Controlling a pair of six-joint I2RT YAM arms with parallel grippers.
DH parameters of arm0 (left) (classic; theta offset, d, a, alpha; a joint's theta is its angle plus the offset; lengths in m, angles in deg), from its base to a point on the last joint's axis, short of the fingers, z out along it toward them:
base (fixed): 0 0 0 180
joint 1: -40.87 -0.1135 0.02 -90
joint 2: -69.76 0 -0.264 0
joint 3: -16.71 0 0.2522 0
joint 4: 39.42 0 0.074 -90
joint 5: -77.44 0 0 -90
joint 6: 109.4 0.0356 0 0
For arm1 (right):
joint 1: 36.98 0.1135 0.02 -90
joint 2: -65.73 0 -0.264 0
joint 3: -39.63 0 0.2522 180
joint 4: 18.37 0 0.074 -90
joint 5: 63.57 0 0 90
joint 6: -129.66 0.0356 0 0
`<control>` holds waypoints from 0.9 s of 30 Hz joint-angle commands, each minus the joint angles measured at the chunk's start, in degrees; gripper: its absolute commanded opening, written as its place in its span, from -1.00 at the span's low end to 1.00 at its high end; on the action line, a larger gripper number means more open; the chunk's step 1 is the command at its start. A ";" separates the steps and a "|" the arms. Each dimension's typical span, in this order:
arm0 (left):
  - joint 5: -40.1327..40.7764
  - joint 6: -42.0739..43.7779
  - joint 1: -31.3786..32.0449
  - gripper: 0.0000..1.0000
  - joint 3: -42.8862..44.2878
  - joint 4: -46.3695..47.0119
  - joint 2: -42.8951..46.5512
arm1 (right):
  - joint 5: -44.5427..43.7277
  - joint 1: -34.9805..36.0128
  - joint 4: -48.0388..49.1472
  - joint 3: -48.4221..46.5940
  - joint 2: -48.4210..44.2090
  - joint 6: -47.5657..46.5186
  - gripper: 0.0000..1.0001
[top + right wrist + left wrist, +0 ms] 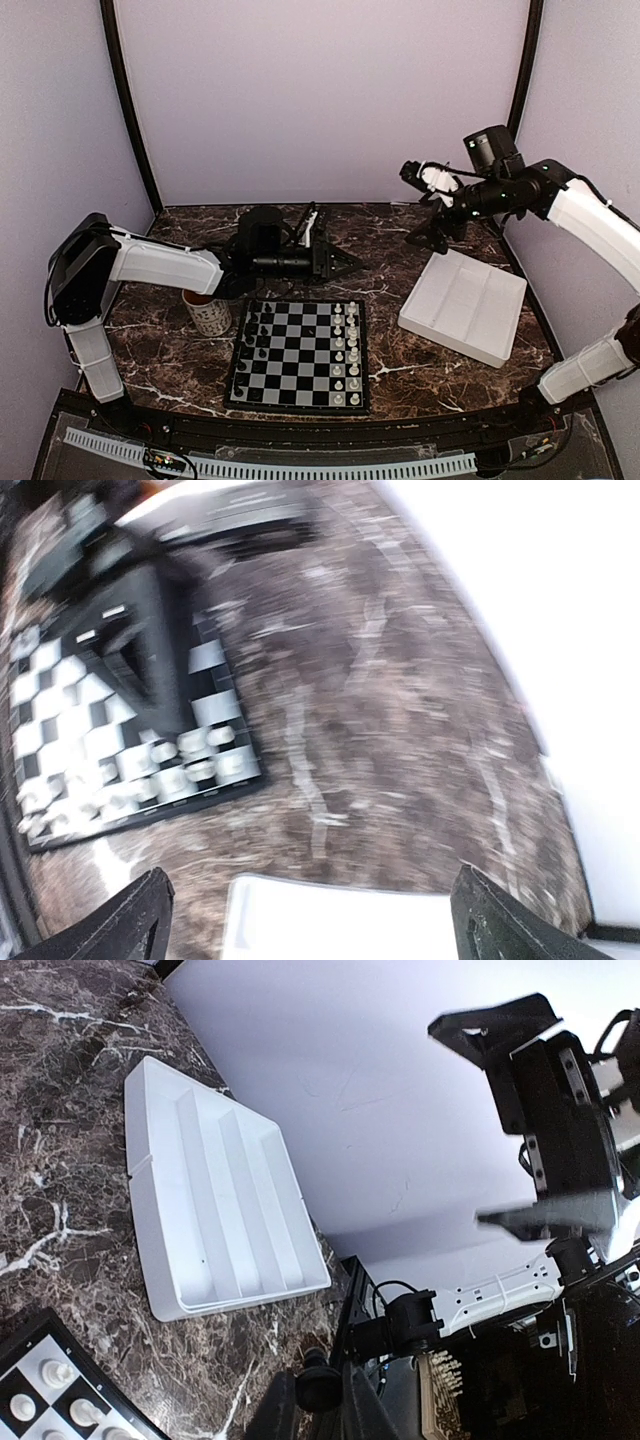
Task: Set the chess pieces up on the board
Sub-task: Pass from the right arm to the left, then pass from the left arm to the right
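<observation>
The board (pixel 296 358) lies at the near centre of the marble surface (pixel 392 340). Black pieces (pixel 253 338) stand on its two left columns, seemingly with gaps. White pieces (pixel 346 350) line its two right columns. A mug (pixel 208 313) stands just beside the board's far left corner, close by the left arm. A white tray (pixel 463 305) lies to the right, apart from the board.

The left tool (pixel 350 262) hovers just beyond the board's far edge, jaws narrow, almost together. The right tool (pixel 434 238) hangs high over the tray's far corner, jaws wide, holding nothing.

Likely risks: reaching down into the crowded black columns could topple neighbouring pieces, and the left arm could knock the mug.

The left wrist view best shows the tray's troughs, with no pieces in them. It also shows a small dark rounded shape at its own tips, perhaps a black piece, but too dark to tell. The right wrist view is smeared but shows its fingers (pixel 142 920) far apart. Only the top view shows the black columns.
</observation>
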 commanded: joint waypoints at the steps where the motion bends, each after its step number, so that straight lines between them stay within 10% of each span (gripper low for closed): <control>1: 1.43 2.01 -0.64 -0.84 0.49 3.72 3.79 | 8.84 -10.32 9.35 0.59 -0.11 9.99 0.97; 8: 4.62 2.60 -0.61 -0.84 -0.96 12.78 4.73 | 50.54 -19.04 14.25 1.25 8.77 27.41 0.89; 17: 6.57 5.01 -0.61 -0.86 0.79 16.20 3.90 | 65.41 -18.79 48.88 15.98 9.24 61.36 0.97; 27: 5.00 2.86 -0.53 -0.86 2.19 19.53 0.97 | 66.07 -15.47 54.39 17.16 10.77 66.82 0.23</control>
